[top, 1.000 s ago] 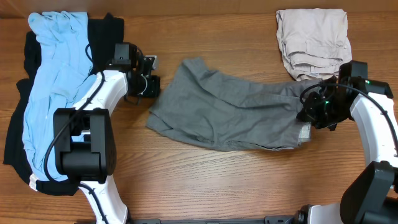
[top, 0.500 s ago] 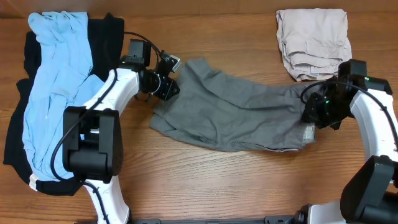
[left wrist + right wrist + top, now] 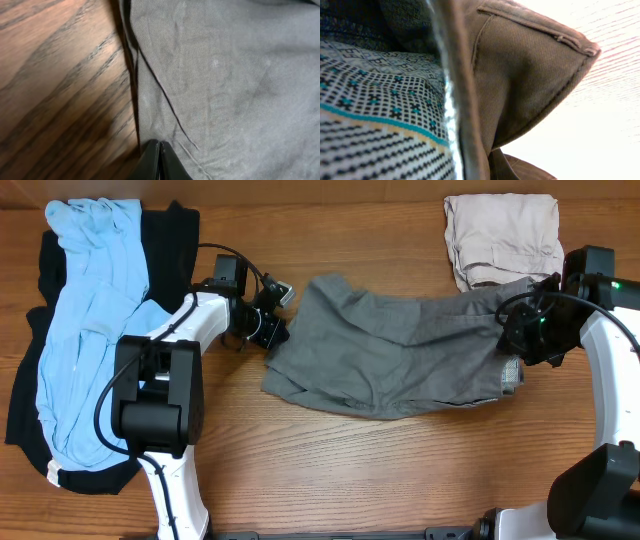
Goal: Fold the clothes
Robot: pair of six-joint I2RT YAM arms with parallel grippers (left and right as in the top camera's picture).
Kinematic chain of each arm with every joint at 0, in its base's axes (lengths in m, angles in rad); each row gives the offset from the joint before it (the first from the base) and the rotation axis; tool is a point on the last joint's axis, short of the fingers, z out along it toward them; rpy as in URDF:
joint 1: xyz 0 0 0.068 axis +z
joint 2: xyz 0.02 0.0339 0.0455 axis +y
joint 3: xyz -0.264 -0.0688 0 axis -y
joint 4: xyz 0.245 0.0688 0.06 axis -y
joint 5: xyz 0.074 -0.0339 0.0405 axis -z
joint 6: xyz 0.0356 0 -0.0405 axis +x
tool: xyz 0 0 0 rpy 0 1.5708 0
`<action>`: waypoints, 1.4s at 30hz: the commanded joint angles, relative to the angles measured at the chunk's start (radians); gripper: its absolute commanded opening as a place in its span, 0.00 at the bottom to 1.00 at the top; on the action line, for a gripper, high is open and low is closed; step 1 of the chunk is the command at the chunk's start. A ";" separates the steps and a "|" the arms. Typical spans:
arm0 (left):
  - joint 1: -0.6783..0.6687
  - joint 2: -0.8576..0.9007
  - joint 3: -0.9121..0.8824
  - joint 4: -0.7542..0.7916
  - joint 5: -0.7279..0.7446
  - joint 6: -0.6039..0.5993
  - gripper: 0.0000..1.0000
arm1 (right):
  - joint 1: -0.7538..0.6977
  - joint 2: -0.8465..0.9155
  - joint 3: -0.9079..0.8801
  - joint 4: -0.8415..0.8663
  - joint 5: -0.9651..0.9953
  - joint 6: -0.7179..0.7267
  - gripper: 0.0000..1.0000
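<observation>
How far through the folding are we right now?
Early. One beige garment lies folded at the far right corner. The grey shorts are in hand: unfolded, the right gripper holds one end, the left gripper is shut at the opposite hem. The light blue garment and black garment sit unfolded in a pile on the left.

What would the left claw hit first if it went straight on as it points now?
The grey shorts: the left claw sits shut at their edge, with fabric directly ahead. Whether it already touches the cloth is unclear.
</observation>
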 commanded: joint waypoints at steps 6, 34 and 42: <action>-0.013 0.025 0.085 -0.067 0.042 -0.039 0.07 | 0.019 -0.003 0.032 0.003 0.007 0.005 0.04; -0.104 0.135 0.143 -0.143 -0.081 -0.050 0.04 | 0.053 -0.003 0.032 0.011 0.006 0.050 0.04; -0.108 0.190 0.143 -0.112 -0.081 -0.130 0.04 | 0.077 -0.003 0.035 0.019 -0.033 0.080 0.04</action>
